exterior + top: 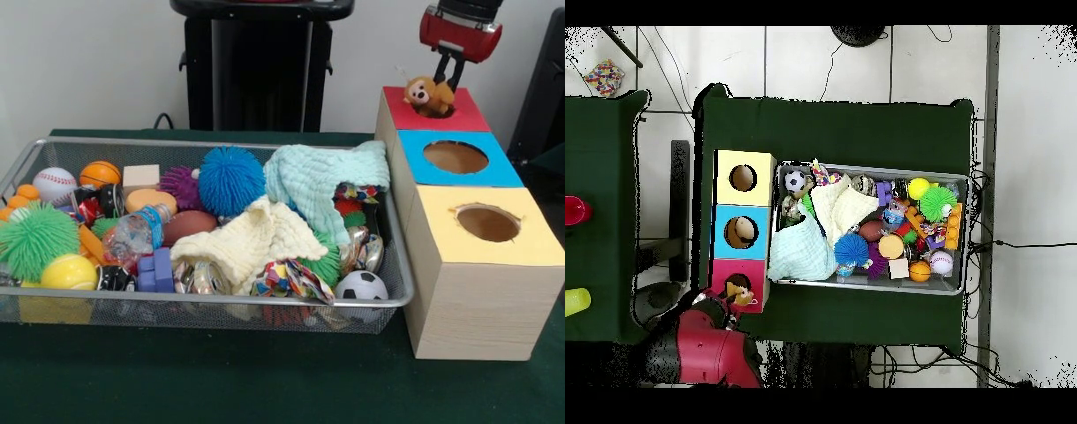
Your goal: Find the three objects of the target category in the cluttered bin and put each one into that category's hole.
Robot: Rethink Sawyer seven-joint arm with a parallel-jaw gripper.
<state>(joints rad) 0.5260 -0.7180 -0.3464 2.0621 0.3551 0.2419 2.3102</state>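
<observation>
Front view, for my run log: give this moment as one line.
gripper: above red hole | plush monkey: at red hole | bin: cluttered

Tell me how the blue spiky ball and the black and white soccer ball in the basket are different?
The blue spiky rubber ball is covered in soft-looking spikes; the black and white soccer ball looks smooth with dark patches. The blue spiky ball looks clearly bigger than the soccer ball. It sits toward the middle of the wire mesh basket, beside the mint green cloth, while the soccer ball sits in a corner next to the wooden box. Both are round toys.
</observation>
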